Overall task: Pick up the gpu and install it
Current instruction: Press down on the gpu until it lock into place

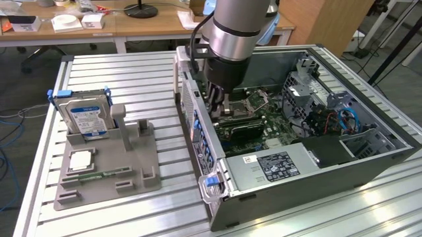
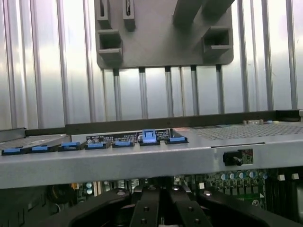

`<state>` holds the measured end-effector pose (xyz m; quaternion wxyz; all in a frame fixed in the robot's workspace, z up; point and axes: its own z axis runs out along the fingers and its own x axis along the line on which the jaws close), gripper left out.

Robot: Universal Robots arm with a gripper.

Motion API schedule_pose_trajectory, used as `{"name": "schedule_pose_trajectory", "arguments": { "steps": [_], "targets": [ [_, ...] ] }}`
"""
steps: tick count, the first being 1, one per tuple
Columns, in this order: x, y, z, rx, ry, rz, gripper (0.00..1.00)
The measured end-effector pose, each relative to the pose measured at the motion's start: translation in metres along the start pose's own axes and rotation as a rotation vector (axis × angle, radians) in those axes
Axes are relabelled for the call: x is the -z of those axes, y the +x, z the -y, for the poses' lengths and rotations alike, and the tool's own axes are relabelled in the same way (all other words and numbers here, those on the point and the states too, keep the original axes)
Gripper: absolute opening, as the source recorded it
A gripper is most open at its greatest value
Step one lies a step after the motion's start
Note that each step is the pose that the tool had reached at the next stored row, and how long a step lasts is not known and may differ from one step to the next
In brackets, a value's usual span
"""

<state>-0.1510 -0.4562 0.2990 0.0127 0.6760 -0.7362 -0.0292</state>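
The ribbed silver aluminium table [image 1: 132, 74] is seen with a smooth, brightly reflective finish. A matt grey plastic holder tray [image 1: 108, 168] is set on it, carrying a boxy silver metal hard drive [image 1: 84, 116] with a glossy blue-white paper label. The open dark grey steel computer case [image 1: 369, 163] is shown in a dull satin finish, with glossy blue plastic clips [image 2: 149, 136] along its rim. The arm's brushed metal sleeve [image 1: 237, 29] is smoothly polished.
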Motion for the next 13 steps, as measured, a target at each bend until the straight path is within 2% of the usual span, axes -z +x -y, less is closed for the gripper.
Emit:
{"name": "schedule_pose_trajectory", "arguments": {
  "steps": [5, 13],
  "targets": [
    [0.0017, -0.0006, 0.0072, 0.000, 0.0124, 0.0019, 0.11],
    [0.0017, -0.0007, 0.0084, 0.000, 0.0118, 0.0031, 0.11]
  ]
}}
